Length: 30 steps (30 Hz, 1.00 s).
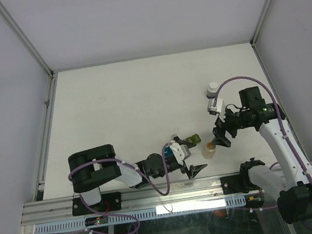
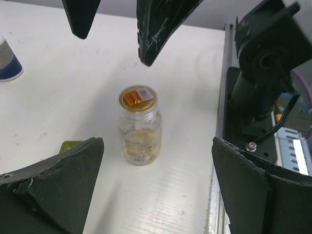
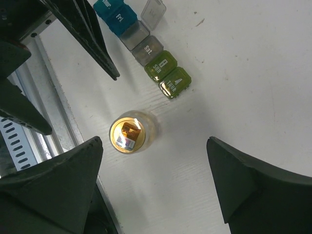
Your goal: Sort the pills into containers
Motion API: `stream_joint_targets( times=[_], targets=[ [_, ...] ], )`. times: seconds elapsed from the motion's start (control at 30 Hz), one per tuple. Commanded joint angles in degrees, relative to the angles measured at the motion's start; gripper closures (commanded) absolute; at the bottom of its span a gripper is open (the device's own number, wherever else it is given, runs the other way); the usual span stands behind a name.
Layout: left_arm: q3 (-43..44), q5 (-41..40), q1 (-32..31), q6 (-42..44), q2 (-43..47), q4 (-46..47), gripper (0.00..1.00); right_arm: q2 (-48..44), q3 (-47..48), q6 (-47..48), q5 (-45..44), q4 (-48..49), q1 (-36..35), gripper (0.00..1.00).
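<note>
The pills show as a yellowish mass inside a clear bottle with a gold lid, which stands upright on the white table. From above, the bottle sits just below the containers, a strip of blue, teal, grey, olive and yellow-green compartments. My left gripper is open and low, facing the bottle with nothing between its fingers. My right gripper hangs open above the bottle, slightly to one side of it. In the top view the left gripper and right gripper flank the bottle.
A white bottle with a blue band stands further back on the right, also seen as the white bottle in the left wrist view. The metal rail and right arm base lie close by. One clear lid stands open beside the strip.
</note>
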<state>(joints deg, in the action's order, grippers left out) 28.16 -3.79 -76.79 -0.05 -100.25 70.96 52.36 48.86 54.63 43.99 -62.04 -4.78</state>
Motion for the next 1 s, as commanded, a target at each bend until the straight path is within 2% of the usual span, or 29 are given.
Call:
stream_joint_targets(
  times=[0.0, 0.13, 0.27, 0.5, 0.8, 0.97],
  targets=[
    [0.52, -1.55, 0.09, 4.52, -4.52, 11.95, 0.06, 1.28, -0.92, 6.04, -1.14, -1.82, 0.36, 0.10],
    [1.59, -5.34, -0.57, 5.32, -7.22, 12.66, 0.09, 1.13, -1.02, 7.35, -1.35, -2.38, -0.98, 0.11],
    [3.74, -6.89, -0.87, 3.97, -9.39, 10.98, 0.14, 0.33, -0.54, 4.11, -5.34, -1.18, -5.43, 0.11],
    [4.51, -9.23, -2.07, 2.65, -15.69, 17.51, 0.15, -0.48, -1.04, -0.82, -8.08, 0.57, -10.83, 0.11],
    [8.20, -11.18, -2.72, 3.53, -18.32, 15.71, 0.13, -0.31, -4.22, -7.94, -13.12, 6.21, -16.36, 0.14],
    [10.58, -12.56, -2.75, 3.79, -20.46, 15.95, 0.15, -0.25, -5.10, -10.33, -15.16, 7.70, -17.11, 0.14]
  ],
)
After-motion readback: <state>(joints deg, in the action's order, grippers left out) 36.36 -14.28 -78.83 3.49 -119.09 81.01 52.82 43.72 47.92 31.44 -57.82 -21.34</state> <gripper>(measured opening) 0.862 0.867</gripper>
